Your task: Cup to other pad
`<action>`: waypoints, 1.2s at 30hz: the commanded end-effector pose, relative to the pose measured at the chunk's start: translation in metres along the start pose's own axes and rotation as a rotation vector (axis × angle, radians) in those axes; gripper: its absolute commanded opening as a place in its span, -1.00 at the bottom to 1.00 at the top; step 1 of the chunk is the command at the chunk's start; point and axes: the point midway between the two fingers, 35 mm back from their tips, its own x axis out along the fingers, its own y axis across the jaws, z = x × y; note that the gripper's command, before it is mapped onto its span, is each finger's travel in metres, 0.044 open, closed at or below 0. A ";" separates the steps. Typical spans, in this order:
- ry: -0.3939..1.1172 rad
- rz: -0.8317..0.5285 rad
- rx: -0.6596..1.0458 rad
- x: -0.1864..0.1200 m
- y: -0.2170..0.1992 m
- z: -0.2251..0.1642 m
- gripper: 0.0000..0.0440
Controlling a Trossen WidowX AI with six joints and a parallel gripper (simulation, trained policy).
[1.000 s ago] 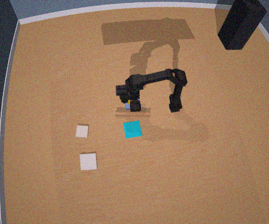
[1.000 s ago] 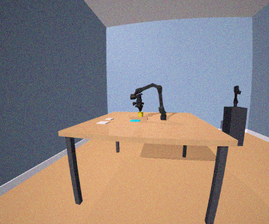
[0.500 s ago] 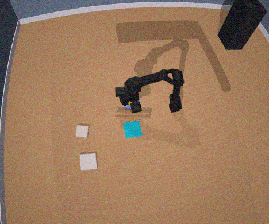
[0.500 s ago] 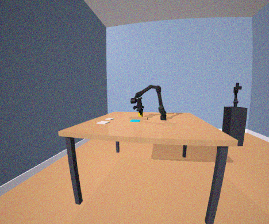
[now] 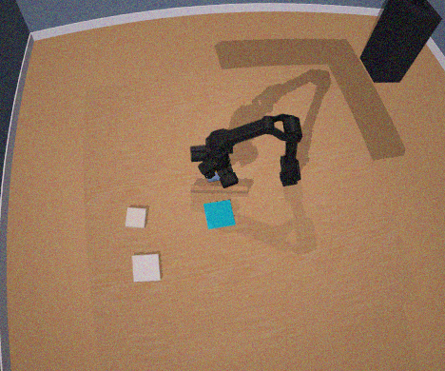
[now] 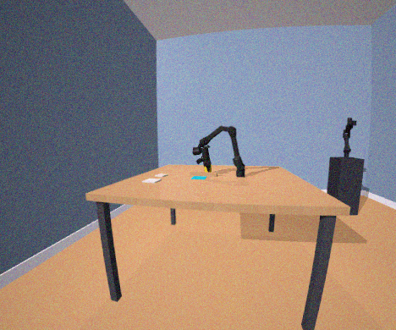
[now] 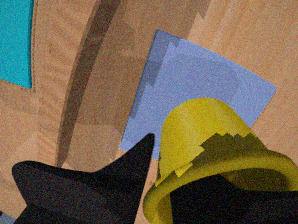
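The yellow cup [image 7: 202, 122] [image 6: 206, 169] is at the blue pad [image 7: 185, 72] [image 5: 213, 178], its rim toward the wrist camera; whether its base touches the pad cannot be told. My gripper [image 7: 160, 140] is open astride the cup's wall, with one black finger outside it on the left and the other inside the mouth. The marbles are hidden behind the finger and rim. The cyan pad [image 5: 220, 214] [image 6: 199, 178] [image 7: 14, 45] is bare and lies across a low wooden bar from the blue pad.
The low wood-coloured bar [image 5: 220, 188] runs between the two pads. Two white squares, a smaller one [image 5: 136, 217] [image 6: 161, 175] and a larger one [image 5: 146, 267] [image 6: 151, 180], lie to the left of the cyan pad. A black pedestal [image 6: 345, 182] stands beyond the table.
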 end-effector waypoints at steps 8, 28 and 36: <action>-0.046 0.003 -0.083 -0.024 0.001 0.004 -0.92; -0.158 -0.025 -0.181 -0.076 0.030 0.028 -0.95; -0.207 -0.037 -0.218 -0.086 0.053 0.042 -1.00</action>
